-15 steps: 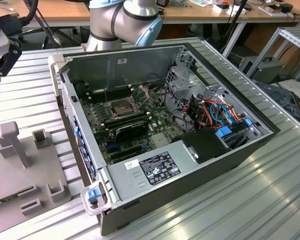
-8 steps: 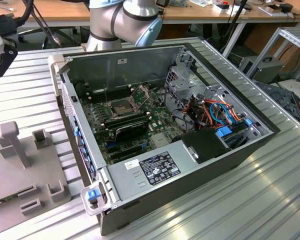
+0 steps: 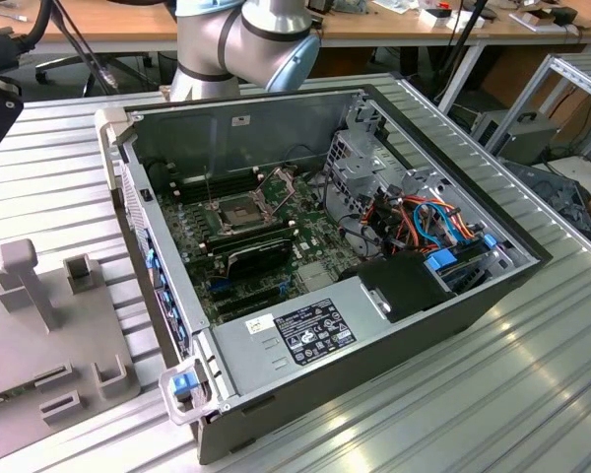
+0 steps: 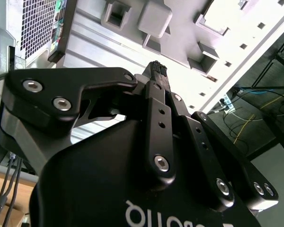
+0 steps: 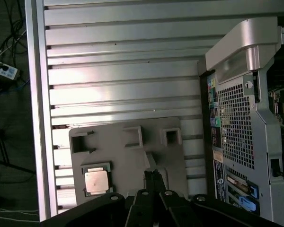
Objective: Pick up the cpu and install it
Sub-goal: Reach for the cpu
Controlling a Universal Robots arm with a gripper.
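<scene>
Gripper [image 5: 151, 176] is fully closed: in both wrist views its 2 black fingers meet at the tips with no gap, and nothing is held between them. It hangs over a grey fixture plate [image 5: 113, 156] that lies flat on the ribbed aluminium table [image 5: 118, 61]. The closed tips are above the plate, close to a grey upright post [image 4: 154, 19] that stands on it.

The cpu [image 5: 95, 181] is on this same plate. It lies flat in a shallow square recess with its dull silver top facing up, and nothing touches it. It is near the fingertips but clearly apart from them. The plate also carries several small open-sided holders; 3 of them stand in a row in the first wrist view.

Just beside the plate is the open computer case [image 3: 374, 384], lying on its side with the cover off. In the exterior view the plate is at the exterior view's left of the case. Inside the case the green motherboard [image 3: 276, 281] is visible, with the dark square socket [image 3: 238, 214] on it. Long black memory sticks [image 3: 251, 251] lie just beside the socket. A grey power supply [image 3: 295, 335] with a label fills the near end of the case. The robot arm [image 3: 246, 39] rises behind the case.
</scene>
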